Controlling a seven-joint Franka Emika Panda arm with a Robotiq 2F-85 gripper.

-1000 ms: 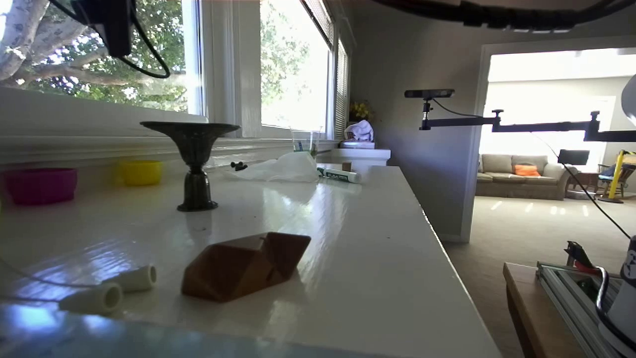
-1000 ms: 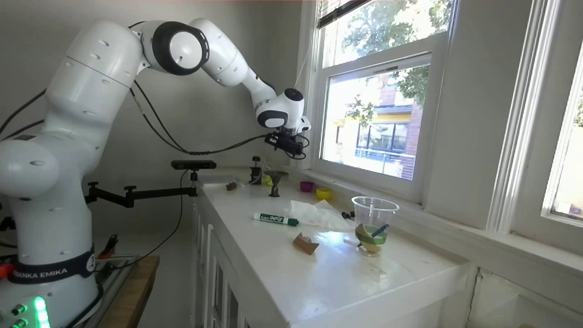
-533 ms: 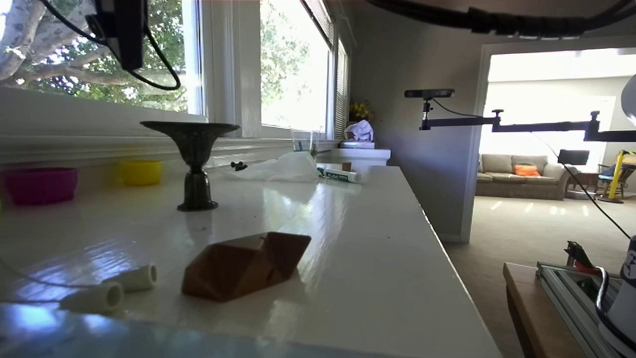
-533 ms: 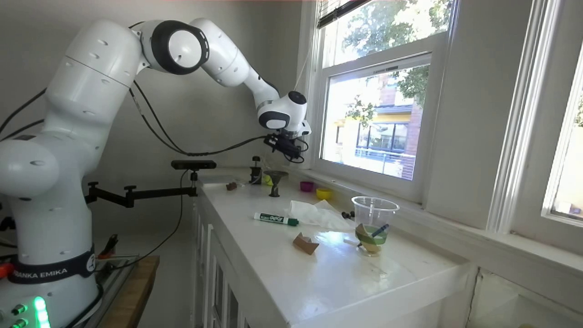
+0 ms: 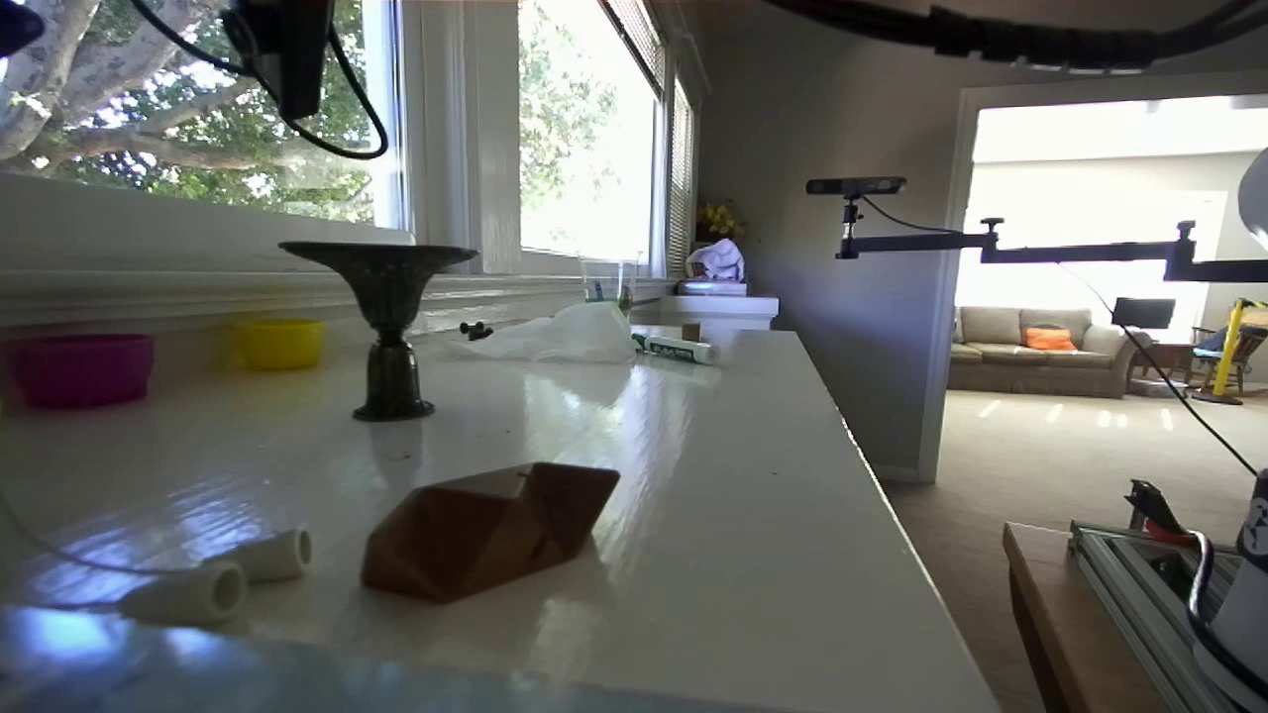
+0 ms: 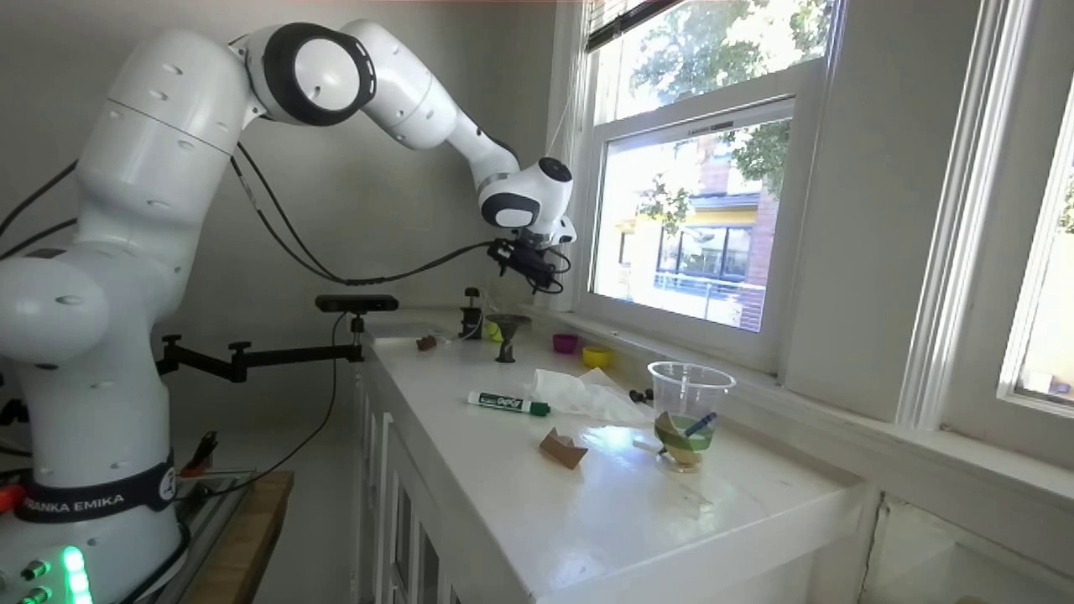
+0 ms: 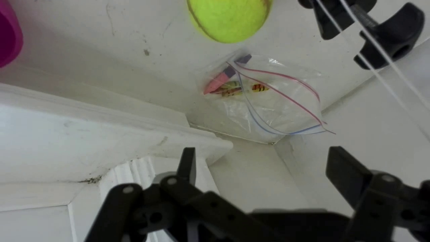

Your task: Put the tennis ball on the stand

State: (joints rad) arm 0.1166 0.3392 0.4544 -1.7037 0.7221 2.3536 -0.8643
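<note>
black fingers gape wide, holding nothing
fuzzy yellow-green tennis ball lies outside them; below, the dark funnel-topped stand is upright, presumably to cradle it.

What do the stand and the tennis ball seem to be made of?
The stand looks like dark, shiny metal, by the highlights on its lower part; glazed ceramic is possible. The tennis ball looks felt-covered, matte yellow-green, by its dull surface and curved seam.

Home, sofa (orange cushion), sash window
</note>
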